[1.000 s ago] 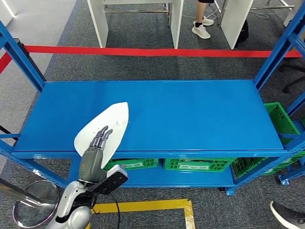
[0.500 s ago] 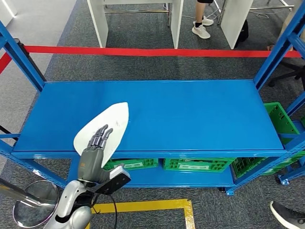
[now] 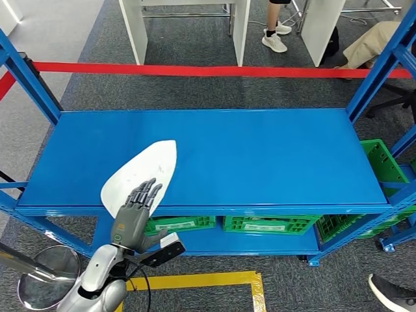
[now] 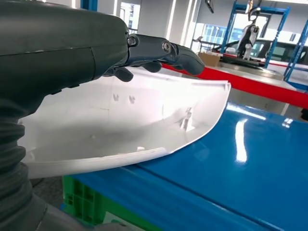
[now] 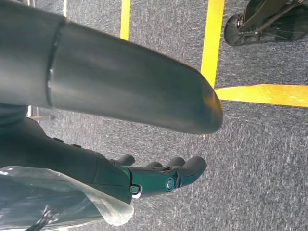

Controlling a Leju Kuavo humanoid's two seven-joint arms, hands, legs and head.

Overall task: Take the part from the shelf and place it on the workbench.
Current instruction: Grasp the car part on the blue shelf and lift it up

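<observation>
Head view — white, pointed, curved part (image 3: 142, 172)

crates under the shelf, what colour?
Green crates, seen best in the head view, on the lower level of the blue shelf.

Grey carpet (image 3: 196, 91) runs across the whole floor, with a red tape line (image 3: 196, 70) stretching side to side beyond the blue rack. Nearer, yellow tape (image 3: 206, 281) marks a corner on the floor. White table legs (image 3: 133, 29) stand past the red line, and a person's white sneakers (image 3: 275, 38) show beside them. Green crates (image 3: 270, 224) sit on the lower level, another (image 3: 380, 162) off to the right. A round metal stand base (image 3: 49, 276) gleams at the lower left.
</observation>
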